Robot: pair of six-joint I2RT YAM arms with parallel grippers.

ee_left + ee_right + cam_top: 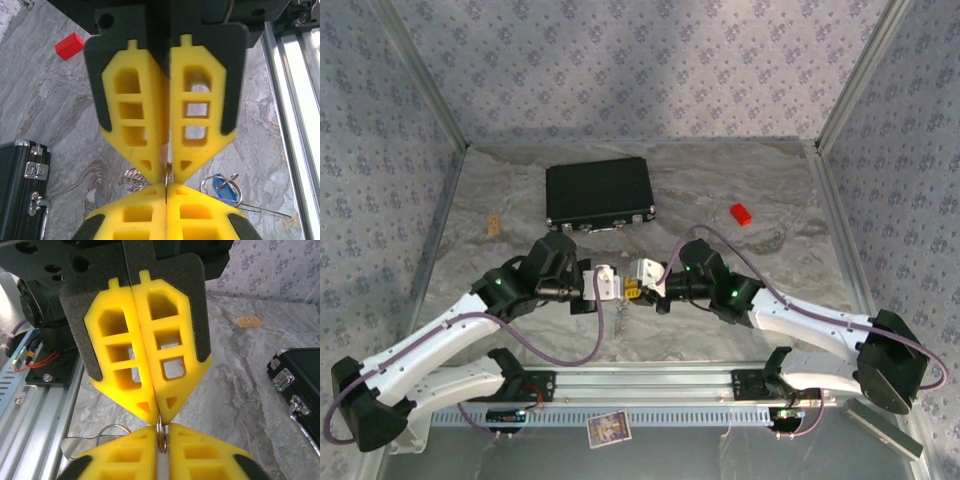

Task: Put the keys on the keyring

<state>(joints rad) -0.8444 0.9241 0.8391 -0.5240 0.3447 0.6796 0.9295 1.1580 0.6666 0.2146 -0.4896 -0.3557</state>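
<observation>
Top external: left gripper (pixel 613 285) and right gripper (pixel 640 282) meet tip to tip over the table (pixel 770 290), mid-width and toward its near edge. Black case (pixel 598 193) sits behind them.

Left wrist: left fingers (pixel 157 120) clenched on a thin split ring (pixel 168 172). Blue key (pixel 219 182) hangs in the air just below, not threaded.

Right wrist: right fingers (pixel 172 352) pressed together on the same ring's coils.

Risk: with two pinches on one small ring there is no gap to pry open. An opposed pull could twist the ring out of a grip or spring it free.

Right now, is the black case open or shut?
Shut. The case lies flat with its lid down; its latches sit flush against the side.
</observation>
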